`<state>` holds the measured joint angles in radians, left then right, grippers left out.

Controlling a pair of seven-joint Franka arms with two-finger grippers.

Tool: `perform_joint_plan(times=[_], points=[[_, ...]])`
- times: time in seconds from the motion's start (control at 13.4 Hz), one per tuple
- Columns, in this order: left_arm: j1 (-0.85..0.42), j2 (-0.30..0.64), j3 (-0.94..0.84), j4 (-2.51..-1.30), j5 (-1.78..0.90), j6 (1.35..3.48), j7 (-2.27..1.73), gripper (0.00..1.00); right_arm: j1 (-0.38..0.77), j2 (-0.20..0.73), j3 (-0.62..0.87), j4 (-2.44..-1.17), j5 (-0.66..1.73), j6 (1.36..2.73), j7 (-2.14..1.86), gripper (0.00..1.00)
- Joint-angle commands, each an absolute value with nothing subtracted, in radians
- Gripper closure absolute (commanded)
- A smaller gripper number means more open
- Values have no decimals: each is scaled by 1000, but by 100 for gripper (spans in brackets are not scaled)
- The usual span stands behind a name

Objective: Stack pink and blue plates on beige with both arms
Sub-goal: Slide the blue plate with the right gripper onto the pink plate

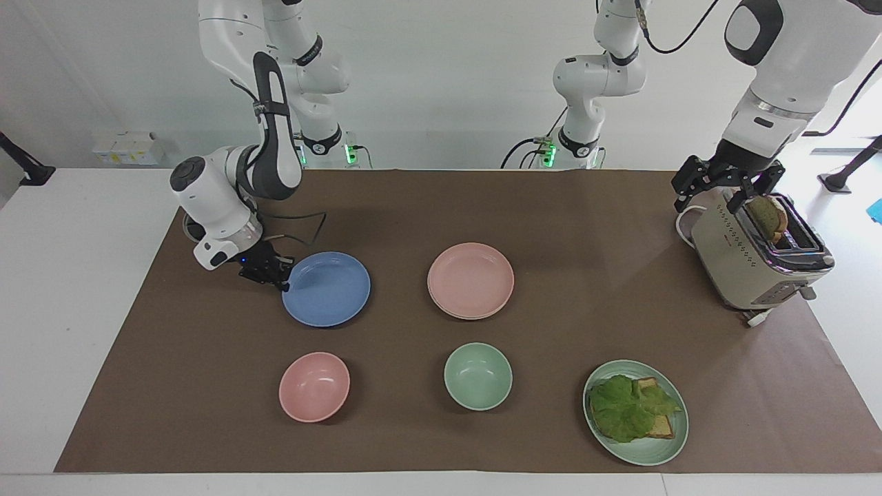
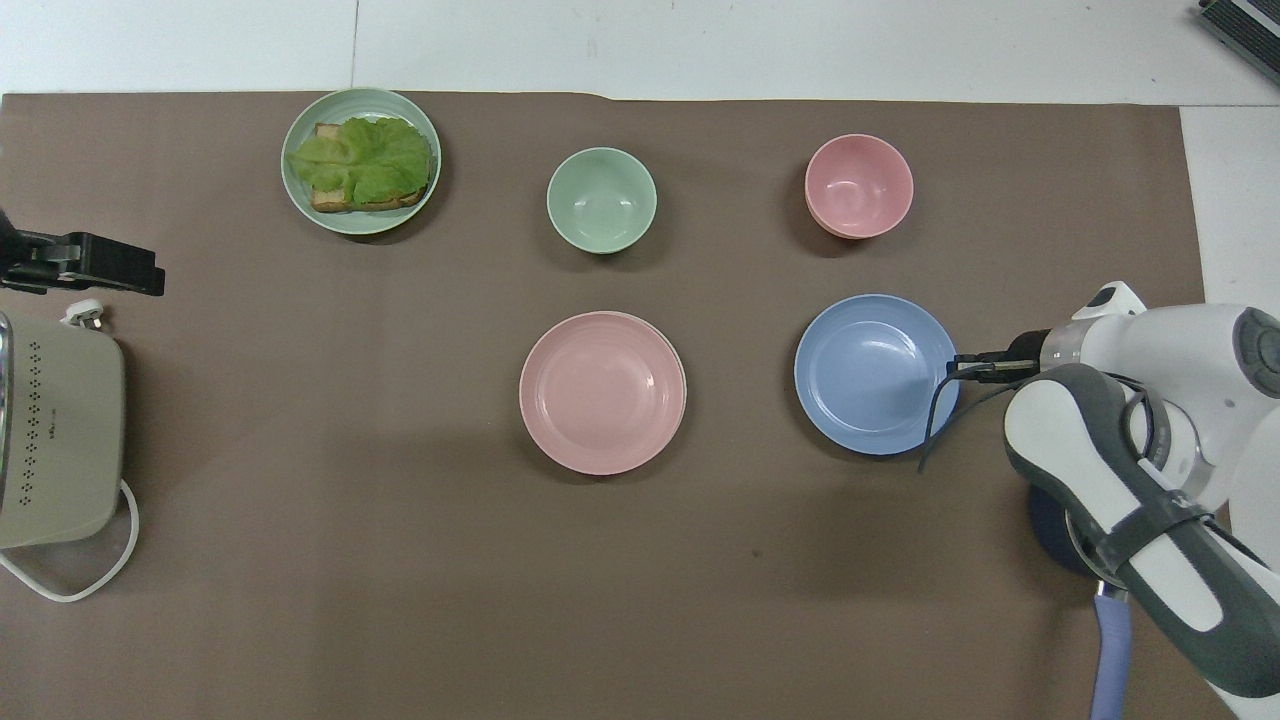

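Observation:
The blue plate lies on the brown mat toward the right arm's end of the table. My right gripper is shut on its rim, at the edge nearest that arm. The pink plate lies at the table's middle on the beige plate, of which only a thin pale rim shows. My left gripper waits open near the toaster's end farther from the robots, holding nothing.
A beige toaster with toast in its slot stands at the left arm's end. Farther from the robots than the plates are a pink bowl, a green bowl and a green plate with lettuce and toast.

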<state>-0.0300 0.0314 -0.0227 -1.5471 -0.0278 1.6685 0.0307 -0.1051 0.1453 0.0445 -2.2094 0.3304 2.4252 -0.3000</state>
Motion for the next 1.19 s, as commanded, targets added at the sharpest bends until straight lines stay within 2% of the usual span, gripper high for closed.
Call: perform_joint_plan(times=[0.0, 0.22, 0.52, 0.89, 1.12], points=[[-17, 23, -31, -1548, -12, 1651, 38, 0, -88, 72, 60, -2200, 360, 2349, -290, 100], [-17, 23, -31, -1548, -12, 1651, 38, 0, 15, 43, 61, -2143, 360, 2284, -134, 100], [-17, 23, -31, -1548, -12, 1651, 38, 0, 185, 61, 63, -2097, 348, 2299, 99, 100], [-17, 23, -31, -1548, -12, 1651, 38, 0, 354, 152, 63, -2043, 348, 2375, 303, 100], [-17, 23, -31, -1548, -12, 1651, 38, 0, 382, 169, 64, -2051, 347, 2407, 345, 100]])
